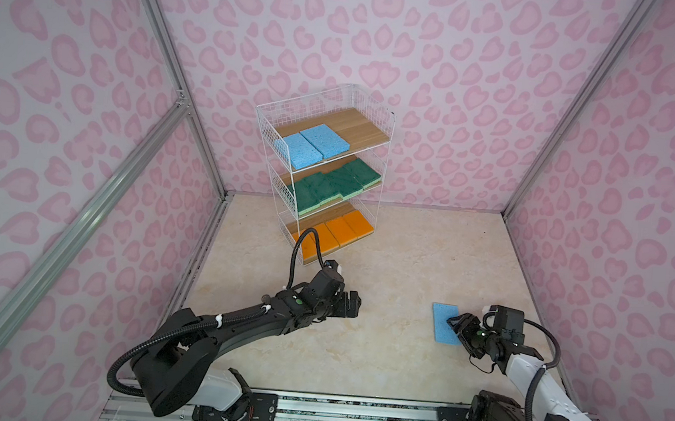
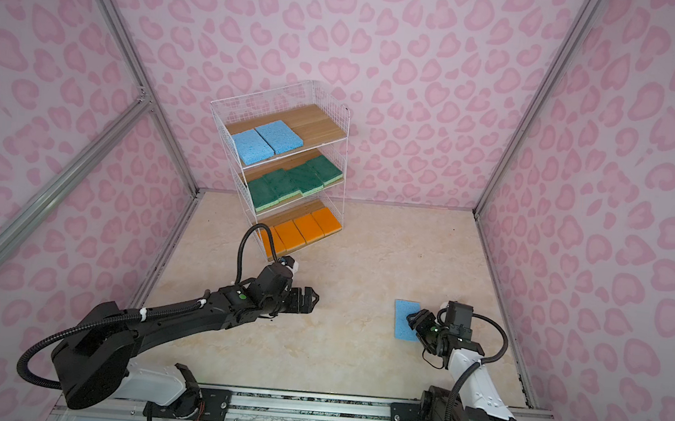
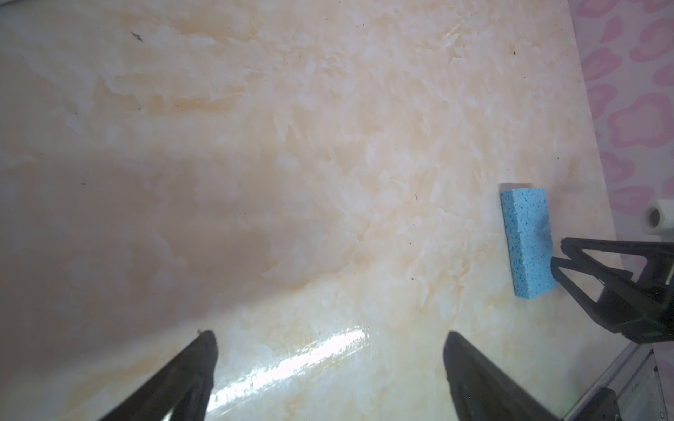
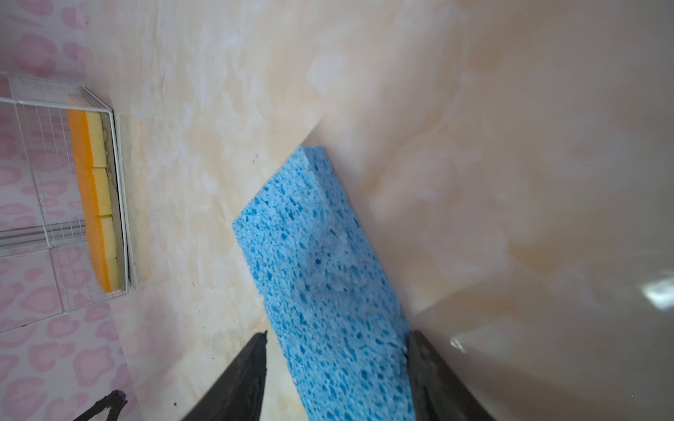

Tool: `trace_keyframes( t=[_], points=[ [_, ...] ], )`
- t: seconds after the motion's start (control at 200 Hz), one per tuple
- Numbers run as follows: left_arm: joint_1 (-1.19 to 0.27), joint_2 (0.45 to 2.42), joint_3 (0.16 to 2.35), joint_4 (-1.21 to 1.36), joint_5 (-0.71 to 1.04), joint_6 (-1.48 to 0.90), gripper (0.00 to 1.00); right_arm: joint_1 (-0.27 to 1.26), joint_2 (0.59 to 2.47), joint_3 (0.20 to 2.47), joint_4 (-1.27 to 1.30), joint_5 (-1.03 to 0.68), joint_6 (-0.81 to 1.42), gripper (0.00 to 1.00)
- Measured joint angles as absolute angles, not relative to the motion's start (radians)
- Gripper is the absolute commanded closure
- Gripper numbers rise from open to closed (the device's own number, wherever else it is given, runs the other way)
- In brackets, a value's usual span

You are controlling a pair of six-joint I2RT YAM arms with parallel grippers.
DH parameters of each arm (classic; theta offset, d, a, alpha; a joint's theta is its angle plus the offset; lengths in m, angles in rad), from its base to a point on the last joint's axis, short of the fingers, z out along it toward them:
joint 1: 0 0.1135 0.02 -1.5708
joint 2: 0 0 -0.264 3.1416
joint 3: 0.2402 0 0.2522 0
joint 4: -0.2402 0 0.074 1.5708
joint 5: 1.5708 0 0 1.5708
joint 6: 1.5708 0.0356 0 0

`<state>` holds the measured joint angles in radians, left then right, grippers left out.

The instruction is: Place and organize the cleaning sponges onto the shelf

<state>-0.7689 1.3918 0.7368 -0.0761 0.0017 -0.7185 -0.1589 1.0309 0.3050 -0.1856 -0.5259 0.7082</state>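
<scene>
A light blue sponge (image 4: 310, 255) lies flat on the marbled bench (image 1: 357, 346), well apart from the wire shelf (image 1: 372, 102). My right pincer (image 4: 335, 340) straddles one end of it, partly open. One finger touches a long edge and the other stands just off the opposite edge, so nothing is gripped yet. My left pincer (image 3: 330, 339) hangs wide open and empty over bare bench.

To do this well, I judge I should centre across the sponge's width and close evenly so it is not shoved sideways. It looks soft, so I should squeeze gently and lift it level. The top tier holds two matching blue sponges (image 1: 312, 142) beside bare board, and looks like the right place for it.
</scene>
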Motion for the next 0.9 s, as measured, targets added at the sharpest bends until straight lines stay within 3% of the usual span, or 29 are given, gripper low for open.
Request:
trace_keyframes(
  t=[0.17,0.32,0.685,0.9],
  points=[
    [-0.77,1.371,0.709,-0.074,0.001,-0.726,0.02,-0.091,1.135,0.326,-0.1,-0.52,0.727,0.69],
    [-0.77,1.354,0.701,-0.074,0.0,-0.73,0.02,-0.006,1.183,0.32,-0.022,-0.503,0.78,0.79],
    [-0.744,1.209,0.614,-0.068,-0.004,-0.745,0.0,0.308,1.34,0.492,0.093,-0.461,0.86,0.9],
    [-0.701,1.115,0.548,-0.006,0.032,-0.772,0.07,0.457,1.414,0.639,0.144,-0.453,0.883,0.9]
  ],
)
